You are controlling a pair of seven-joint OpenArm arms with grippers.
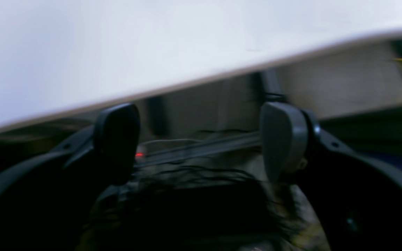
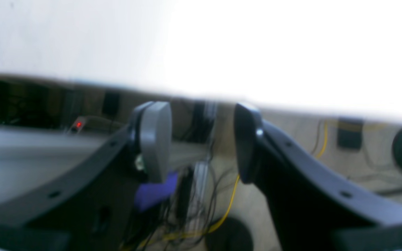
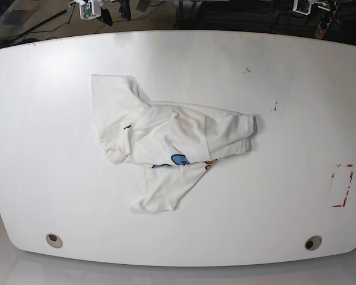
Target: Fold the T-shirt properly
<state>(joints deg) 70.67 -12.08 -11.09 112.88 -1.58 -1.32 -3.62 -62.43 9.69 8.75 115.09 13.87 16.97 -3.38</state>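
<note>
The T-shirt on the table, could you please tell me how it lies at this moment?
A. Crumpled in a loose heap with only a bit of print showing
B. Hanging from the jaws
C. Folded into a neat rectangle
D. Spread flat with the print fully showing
A: the T-shirt lies bunched on the table, with only a bit of blue and orange print showing at its lower edge.

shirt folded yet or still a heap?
Not folded: the T-shirt lies crumpled on the table, sleeves askew, print mostly hidden.

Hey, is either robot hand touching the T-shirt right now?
Apart. In the base view the T-shirt lies crumpled alone mid-table. The wrist views show the left hand and right hand open and empty beyond the table edge.
</note>
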